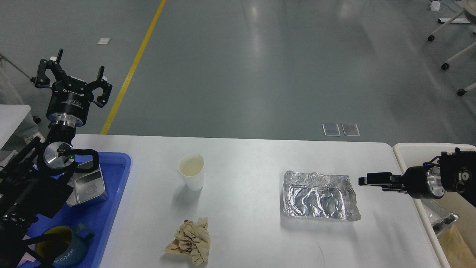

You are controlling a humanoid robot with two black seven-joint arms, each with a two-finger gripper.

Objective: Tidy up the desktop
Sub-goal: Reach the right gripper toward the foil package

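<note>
White and wide, the desktop (241,156) carries a paper cup (190,172), a crumpled brown paper wad (190,241) near its front edge and a foil tray (319,195) toward its right edge. The right gripper (368,181) hovers just beside that tray's right end, seen edge-on, so I cannot tell its spread. The step looks like reaching for the foil, next needing a descent onto its rim, while the left gripper (72,72) hangs splayed and empty above the far-left corner.

The desktop (245,167) is seen bearing a white paper cup (191,172) near its middle, crumpled brown paper (190,242) at six o'clock from it, a foil tray (319,196) at three o'clock, and a blue tray (111,208) at nine o'clock.
</note>
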